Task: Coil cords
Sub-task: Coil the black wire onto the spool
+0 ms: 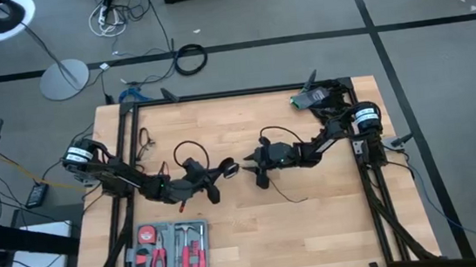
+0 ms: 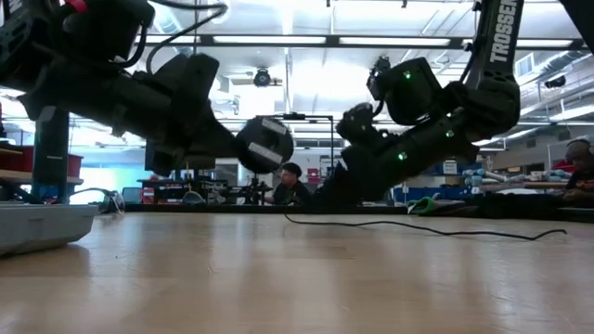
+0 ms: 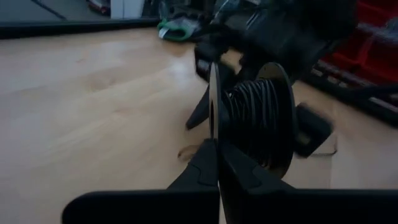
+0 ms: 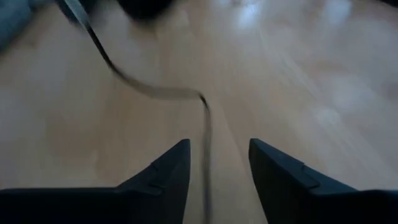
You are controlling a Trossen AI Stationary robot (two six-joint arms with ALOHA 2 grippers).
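The cord's round black puck (image 3: 255,118) is a small spool with black cord wound between two thin discs. It hangs above the table middle in my left gripper (image 3: 217,155), which is shut on it; the low view shows it as a round disc (image 2: 264,144). A strand of loose black cord (image 1: 188,145) lies flat on the wood. My right gripper (image 4: 219,165) is open and low over the table, just right of the puck. A strand of cord (image 4: 149,90) runs between its fingers; whether it touches them I cannot tell. My left gripper pinches the rim of one thin disc of the puck (image 3: 214,134) between its two fingers, edge-on. The fingers come nearly level from the table's left. The puck stands on edge, lifted clear of the table.
A tool case (image 1: 169,252) with red-handled tools lies near the front left. A green and pale bundle (image 1: 305,99) sits at the far right corner. Black frame rails (image 1: 243,92) border the table. A person (image 2: 290,186) sits in the room beyond.
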